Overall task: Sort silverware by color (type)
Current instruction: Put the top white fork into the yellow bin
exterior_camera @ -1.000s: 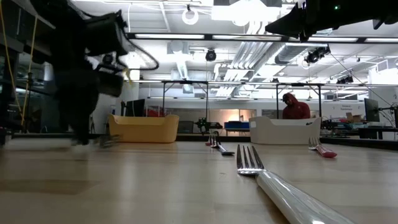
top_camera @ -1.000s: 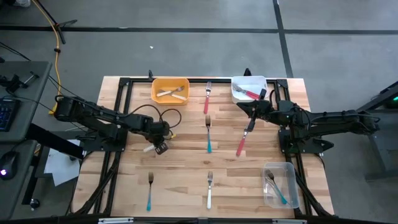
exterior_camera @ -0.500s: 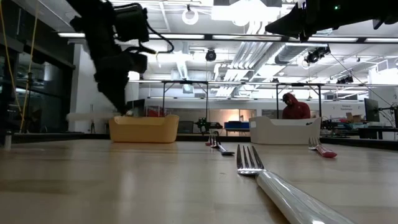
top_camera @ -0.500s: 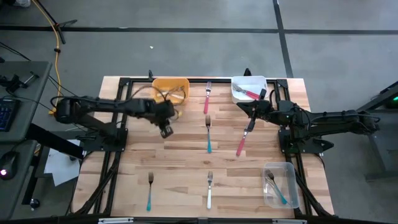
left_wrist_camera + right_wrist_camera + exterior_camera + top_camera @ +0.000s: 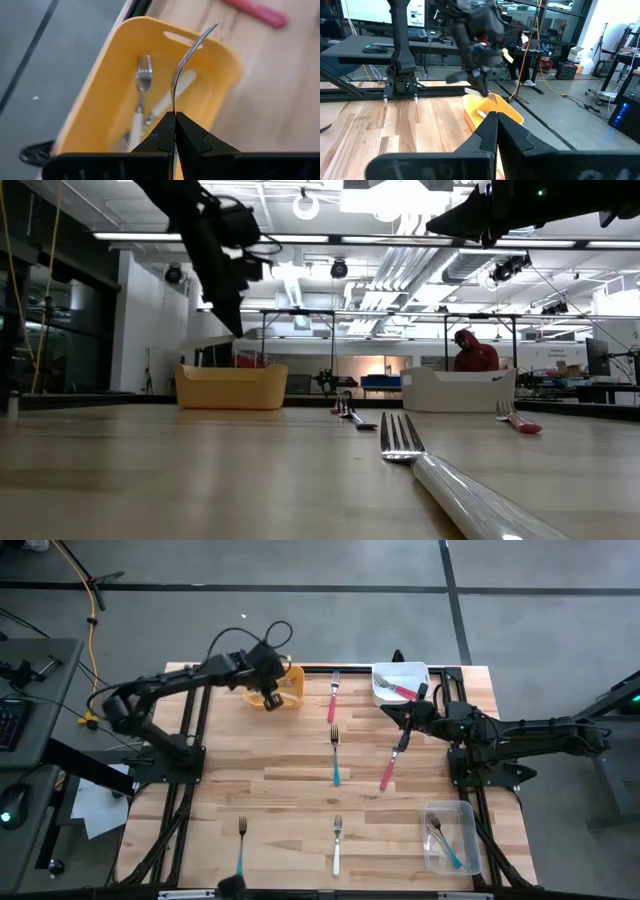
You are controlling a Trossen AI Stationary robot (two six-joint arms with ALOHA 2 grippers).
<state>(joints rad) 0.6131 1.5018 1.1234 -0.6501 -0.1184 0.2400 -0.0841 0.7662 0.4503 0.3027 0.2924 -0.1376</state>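
My left gripper hangs above the yellow bin at the table's far edge, shut on a white-handled fork. Two more white forks lie in the yellow bin. My right gripper hovers shut and empty beside the white bin, which holds red forks. It is above the head of a red fork that lies flat on the wood. Flat on the table also lie another red fork, a teal fork, a second teal fork and a white fork. My left gripper pinches the white-handled fork between its two fingers, coming from above at a slant. The metal neck and head rise edge-on past the fingertips. The pale handle sticks out level on the other side. The fork is lifted clear over the bin.
A clear bin with teal forks stands at the near right corner. The black frame rails run along the table's left and right sides. Bare wood lies between the scattered forks. A person in red sits in the room beyond the table.
My left gripper has risen from the table's left middle and swung toward the far edge, carrying the white-handled fork level. It has gone from low over the wood to above the yellow bin. My right arm has kept still.
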